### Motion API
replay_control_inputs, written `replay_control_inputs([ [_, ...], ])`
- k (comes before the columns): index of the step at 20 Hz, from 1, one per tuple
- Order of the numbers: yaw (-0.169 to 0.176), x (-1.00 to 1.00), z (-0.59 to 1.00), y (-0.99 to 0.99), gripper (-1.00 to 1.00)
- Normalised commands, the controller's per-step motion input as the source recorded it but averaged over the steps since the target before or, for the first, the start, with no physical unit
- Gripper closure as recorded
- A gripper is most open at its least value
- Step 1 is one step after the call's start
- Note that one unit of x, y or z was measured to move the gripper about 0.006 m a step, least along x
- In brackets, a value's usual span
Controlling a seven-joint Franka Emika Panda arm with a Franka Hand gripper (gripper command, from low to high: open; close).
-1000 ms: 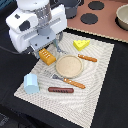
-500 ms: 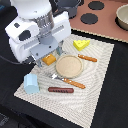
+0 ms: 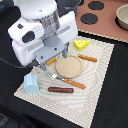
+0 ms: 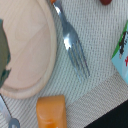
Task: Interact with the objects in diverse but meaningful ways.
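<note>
Your arm (image 3: pixel 42 30) fills the upper left of the exterior view, a bulky white housing over a grey wrist, and it hides much of what lies beneath it. Two dark fingers hang down from it at the plate's near edge; the gripper (image 3: pixel 56 56) seems to hold nothing, and it stands wide open.

Under everything lies a pale woven mat (image 3: pixel 102 80), finely ribbed, spread on a black table (image 3: pixel 12 107). At the top right sits a brown stove board (image 3: pixel 107 22) with dark round burners and a grey bowl (image 3: pixel 123 16) at the frame's edge.

On the mat, the round plate (image 3: pixel 69 67) is smooth, tan and wooden-looking with a shallow rim; the wrist view shows it close (image 4: pixel 27 50). The cup (image 3: pixel 31 83) is light blue and blocky, near the mat's left corner. The cheese (image 3: pixel 81 44) is a yellow wedge beyond the plate.

The sausage (image 3: pixel 60 90) is thin, reddish-brown and straight, lying in front of the plate. A fork (image 3: pixel 67 81) with an orange handle lies between them; its shiny metal tines (image 4: pixel 72 47) rest just beside the plate's rim. A second orange-handled utensil (image 3: pixel 88 58) lies to the plate's right. The bread (image 4: pixel 51 111) is a smooth orange block, mostly hidden under the arm in the exterior view.
</note>
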Motion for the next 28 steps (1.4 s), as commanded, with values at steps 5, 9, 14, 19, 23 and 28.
replay_control_inputs([
  [5,0.101,0.51,0.22,-0.28,-1.00],
  [9,0.134,0.42,0.29,-0.22,-1.00],
  [14,0.137,0.40,0.27,-0.26,-1.00],
  [19,0.122,0.40,0.17,-0.42,-1.00],
  [23,0.011,0.66,0.08,-0.59,-1.00],
  [28,0.000,0.75,0.01,-0.59,-1.00],
])
